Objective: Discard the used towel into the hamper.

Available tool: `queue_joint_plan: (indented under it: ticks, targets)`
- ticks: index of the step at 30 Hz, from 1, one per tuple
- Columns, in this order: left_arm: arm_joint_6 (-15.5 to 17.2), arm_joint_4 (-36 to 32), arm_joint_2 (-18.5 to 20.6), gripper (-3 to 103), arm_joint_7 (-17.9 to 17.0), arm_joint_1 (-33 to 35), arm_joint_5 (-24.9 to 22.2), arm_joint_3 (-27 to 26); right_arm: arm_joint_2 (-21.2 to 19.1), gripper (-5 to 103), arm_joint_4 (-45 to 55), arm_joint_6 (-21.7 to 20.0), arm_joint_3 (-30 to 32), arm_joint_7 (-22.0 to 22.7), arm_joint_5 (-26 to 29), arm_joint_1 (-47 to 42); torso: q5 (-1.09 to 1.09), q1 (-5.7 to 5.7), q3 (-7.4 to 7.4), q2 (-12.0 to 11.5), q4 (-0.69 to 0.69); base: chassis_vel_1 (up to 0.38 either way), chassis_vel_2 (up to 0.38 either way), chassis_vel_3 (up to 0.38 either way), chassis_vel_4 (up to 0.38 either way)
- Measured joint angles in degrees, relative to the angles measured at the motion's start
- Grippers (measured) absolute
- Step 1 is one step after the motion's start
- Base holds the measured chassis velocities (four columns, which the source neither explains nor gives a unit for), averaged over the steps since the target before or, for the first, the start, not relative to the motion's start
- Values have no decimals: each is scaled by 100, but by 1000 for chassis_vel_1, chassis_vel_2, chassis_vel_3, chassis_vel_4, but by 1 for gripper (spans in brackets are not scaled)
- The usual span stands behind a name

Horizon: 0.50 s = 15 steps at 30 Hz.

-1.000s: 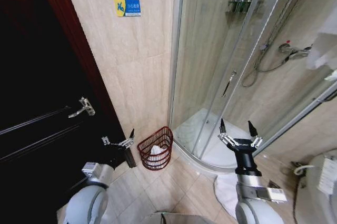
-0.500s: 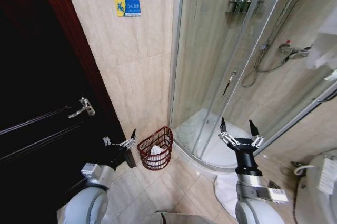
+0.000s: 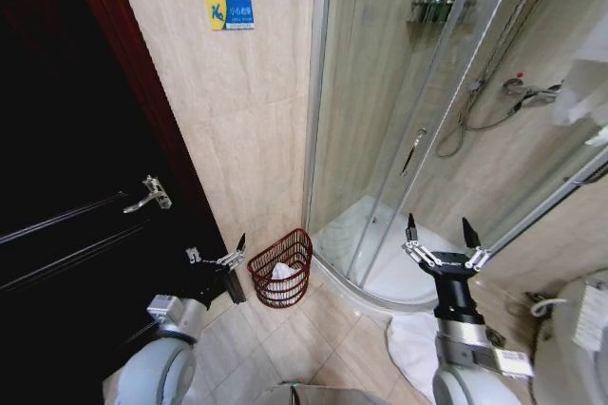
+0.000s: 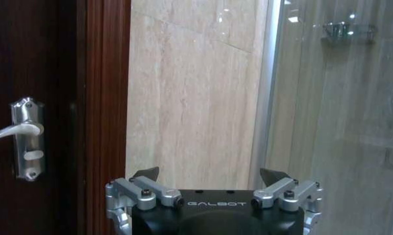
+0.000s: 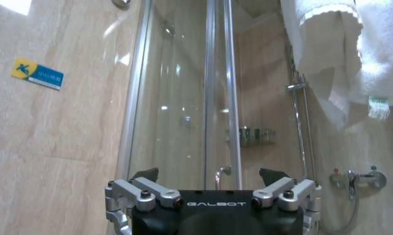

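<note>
The hamper (image 3: pixel 282 267) stands on the floor against the tiled wall (image 3: pixel 237 129), in the corner between the dark door (image 3: pixel 76 205) and the shower enclosure (image 3: pixel 418 139); something white lies inside it, too small to identify. A white towel (image 5: pixel 343 44) hangs high beside the shower fittings, seen from the right wrist.

Right gripper (image 3: pixel 444 239) is held up in front of the shower glass, jaws spread wide, nothing between them. Left gripper (image 3: pixel 226 255) is held level, well above the hamper's height, jaws also apart and empty.

Judgement: the step in hand looks like a reach for a towel — nothing is gripped yet. For a clean pick, the cloth should be taken at a bunched fold rather than a single edge, so it doesn't slip out. The jaws should be kept wide until cloth is well between them. The glass door handle (image 3: pixel 414 150) and the hose should be cleared on the way.

Readable text: "GALBOT" on both gripper bodies. A blue-and-yellow wall sign (image 3: pixel 231 12) carries a "K"-like mark — its small writing can't be read.
</note>
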Motion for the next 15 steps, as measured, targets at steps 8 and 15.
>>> queue_joint_plan:
  ticks: [8,15]
  targets:
    - [0,3,1,100,3,-1,-1,0,-83,100,68,162,606,-121,144,-249,1,0,0,0,0,0,0,0,0]
    - [0,6,1,100,4,-1,-2,0,-30,100,328,-60,1146,212,333,-371,0,0,0,0,1,0,0,0,0]
